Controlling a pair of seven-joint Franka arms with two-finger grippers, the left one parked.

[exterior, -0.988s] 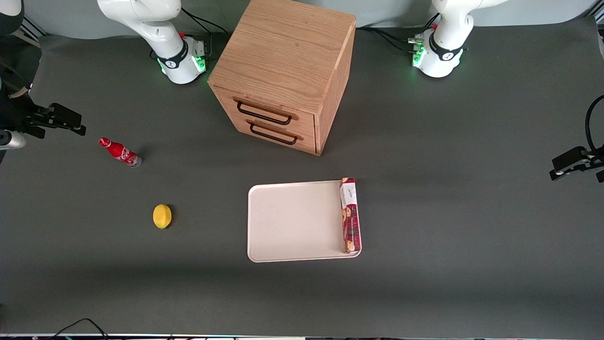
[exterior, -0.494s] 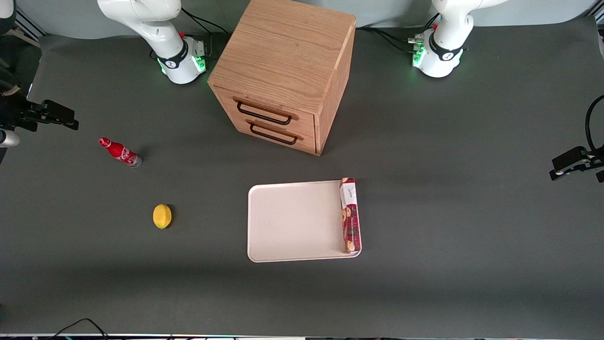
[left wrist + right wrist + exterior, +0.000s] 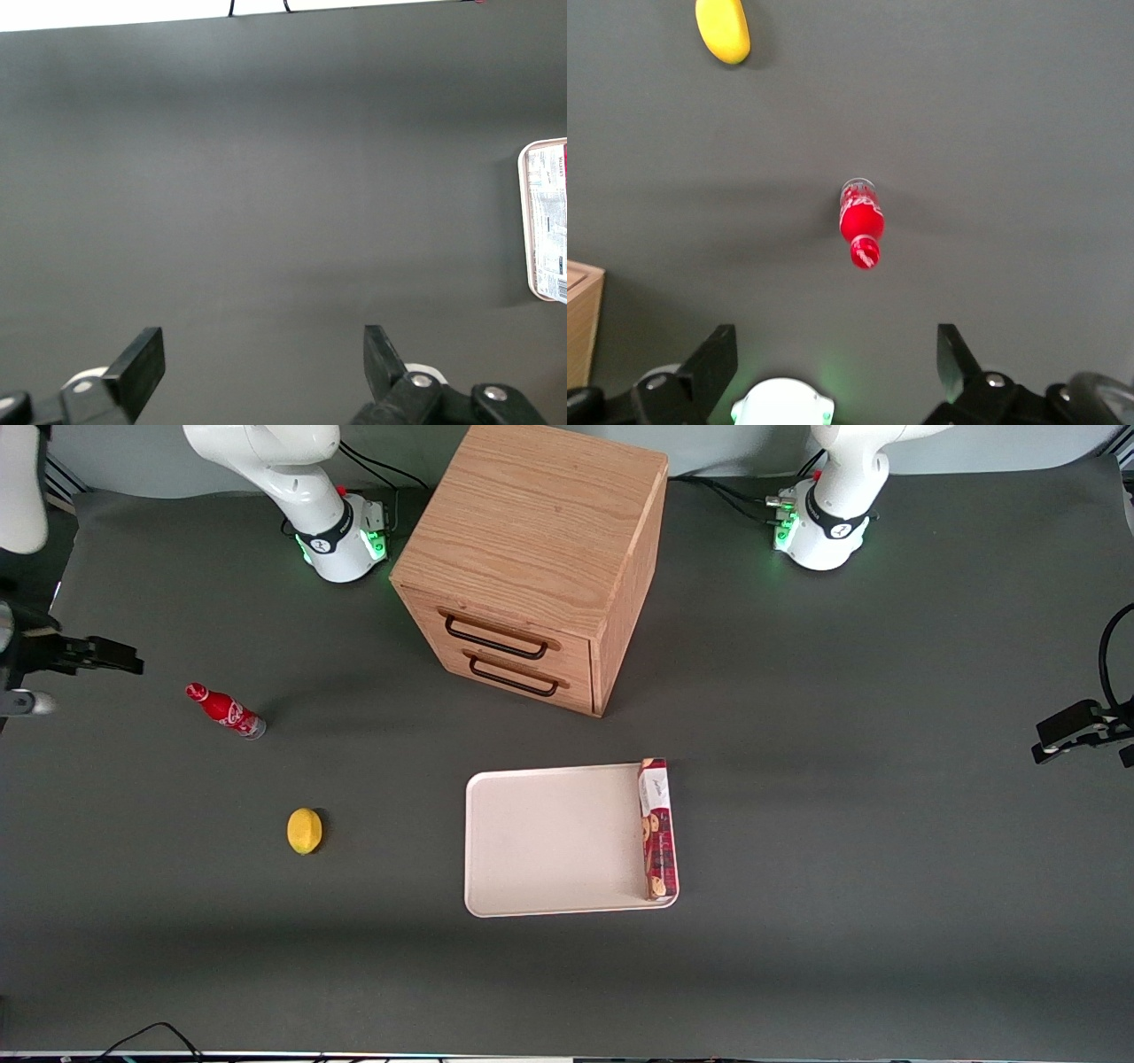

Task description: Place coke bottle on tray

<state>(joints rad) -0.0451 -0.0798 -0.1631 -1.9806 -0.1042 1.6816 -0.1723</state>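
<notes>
Gripper high above the table, fingers spread apart and holding nothing.

Coke bottle stands upright on the table at the working arm's end, farther from the front camera than the lemon. Tray lies well apart from it, a red cookie box along one edge, nearer the camera than the wooden drawer cabinet.

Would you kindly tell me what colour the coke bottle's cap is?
Red, matching the coke bottle body; clearest in the right wrist view, with the open gripper above it.
</notes>
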